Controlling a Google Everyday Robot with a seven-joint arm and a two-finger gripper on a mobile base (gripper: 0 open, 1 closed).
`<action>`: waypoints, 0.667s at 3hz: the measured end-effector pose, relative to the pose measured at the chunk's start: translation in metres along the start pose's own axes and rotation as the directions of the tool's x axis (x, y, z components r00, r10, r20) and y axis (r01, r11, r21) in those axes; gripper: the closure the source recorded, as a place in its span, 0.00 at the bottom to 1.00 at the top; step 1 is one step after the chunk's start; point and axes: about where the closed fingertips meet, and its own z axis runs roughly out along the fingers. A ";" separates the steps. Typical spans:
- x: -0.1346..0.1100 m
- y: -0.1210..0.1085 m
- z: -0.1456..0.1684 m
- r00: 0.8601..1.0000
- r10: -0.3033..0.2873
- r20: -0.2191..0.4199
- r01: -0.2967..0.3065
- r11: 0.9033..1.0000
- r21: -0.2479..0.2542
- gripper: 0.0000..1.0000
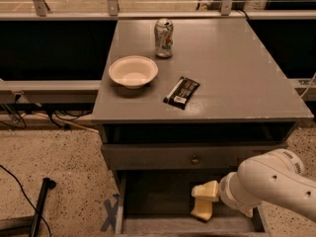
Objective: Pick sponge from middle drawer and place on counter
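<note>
One broad grey counter (232, 78) fills the middle of the view, and its right half, toward three o'clock, is bare. Below it, at six o'clock in the view, the middle drawer (153, 201) stands pulled out beneath a shut front panel with a round knob (196, 159). The robot's white arm (276, 181) reaches in from about four o'clock and crosses the drawer's right side.

On the counter, a white bowl (133, 71) sits toward nine o'clock. A dark snack packet (181, 92) lies near the centre, angled toward the front edge. A drinks can (163, 38) stands upright toward eleven o'clock.

The sponge (202, 210) lies on the drawer floor, right of centre and near the front. The gripper (206, 190) is inside the drawer at the sponge's twelve o'clock, directly above it and very close or touching. The gripper is spread wide open, and it has no hold on the sponge.

The step in hand looks like the approach for the grasp. The sponge is not lifted and nothing has reached the counter.

The next move probably needs the gripper to settle squarely over the soft block and close gently. It should then rise straight up, clear of the panel overhead, before swinging to the bare stretch at three o'clock.
</note>
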 end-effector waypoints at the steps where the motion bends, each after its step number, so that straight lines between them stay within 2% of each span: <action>1: 0.000 0.001 0.002 1.000 -0.004 -0.002 0.004 1.000 -0.004 0.00; 2: 0.007 0.000 0.015 0.999 -0.034 -0.003 0.034 0.999 -0.033 0.00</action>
